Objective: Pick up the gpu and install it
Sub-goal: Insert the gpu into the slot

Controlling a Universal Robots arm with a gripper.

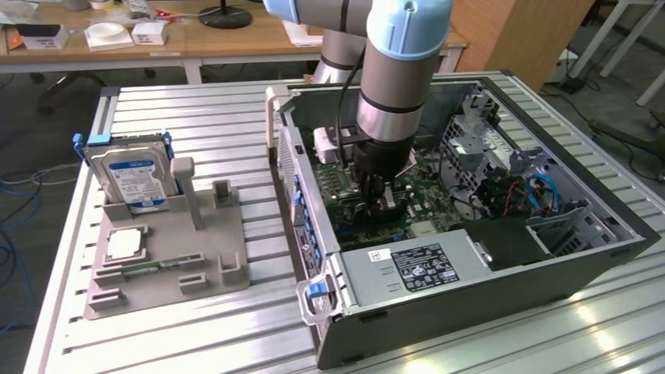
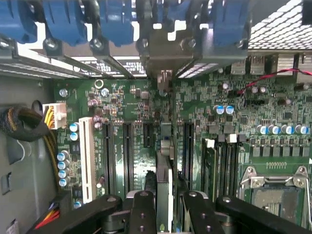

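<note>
Gripper [image 2: 165, 207] fingers [image 2: 142, 214] clamp the gpu [image 2: 165, 190] edge-on inside the case [image 1: 582, 257], standing on its edge over the motherboard [image 2: 122, 102]. Its long axis runs along the slots [image 2: 127, 151], toward the rear brackets [image 2: 165, 53].

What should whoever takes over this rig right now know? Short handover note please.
Tool: down inside the open PC case, closed on the gpu, which stands edge-on between its fingers.
GPU: held upright over the motherboard, in line with the expansion slots; whether it is seated cannot be told.
Done: gpu picked up and brought into the case.
Left: confirm the card is fully seated, then release.
Parts holder beside the case carries the hard drive and a square chip, untouched.
</note>
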